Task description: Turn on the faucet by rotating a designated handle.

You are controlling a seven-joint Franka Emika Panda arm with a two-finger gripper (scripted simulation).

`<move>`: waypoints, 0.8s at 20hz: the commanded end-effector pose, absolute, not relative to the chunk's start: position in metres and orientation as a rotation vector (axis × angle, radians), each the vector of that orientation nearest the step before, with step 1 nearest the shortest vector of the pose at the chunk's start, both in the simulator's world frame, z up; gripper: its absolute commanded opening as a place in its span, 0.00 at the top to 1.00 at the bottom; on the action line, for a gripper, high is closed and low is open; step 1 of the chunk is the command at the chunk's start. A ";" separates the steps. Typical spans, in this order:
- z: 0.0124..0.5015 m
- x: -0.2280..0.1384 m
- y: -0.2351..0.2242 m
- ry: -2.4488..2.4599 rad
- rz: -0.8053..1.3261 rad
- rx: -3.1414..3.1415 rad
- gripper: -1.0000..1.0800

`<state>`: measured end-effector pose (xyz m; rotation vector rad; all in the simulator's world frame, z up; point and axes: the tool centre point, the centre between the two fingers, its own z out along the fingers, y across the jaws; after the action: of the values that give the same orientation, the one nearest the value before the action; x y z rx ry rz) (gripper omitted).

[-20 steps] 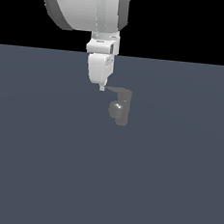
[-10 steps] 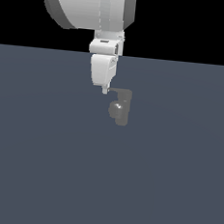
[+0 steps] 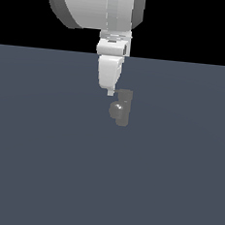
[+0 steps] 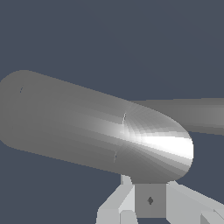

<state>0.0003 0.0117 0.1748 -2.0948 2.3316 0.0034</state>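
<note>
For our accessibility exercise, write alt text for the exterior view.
A white robot arm reaches down from the top, its gripper just above and to the view's left of a small grey faucet on a flat dark blue-grey floor. Background black.

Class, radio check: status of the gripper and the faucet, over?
White gripper tip at the small dull-grey faucet top, jaw state unclear. Thin grey lever handle close by in wrist view. No obstruction seen.

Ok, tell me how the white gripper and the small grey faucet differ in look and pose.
The white gripper is bright and matte; the small dull-grey metallic faucet is dark with a shiny rounded bulge. The gripper hangs from above, tapering downward; the faucet stands upright on the floor. The gripper looks larger than the faucet. Both meet near the faucet's top.
</note>
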 end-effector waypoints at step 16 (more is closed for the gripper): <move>0.174 -0.003 -0.055 2.335 0.006 -2.092 1.00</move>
<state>-0.0080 -0.0360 0.1750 -2.1202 2.3110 0.0192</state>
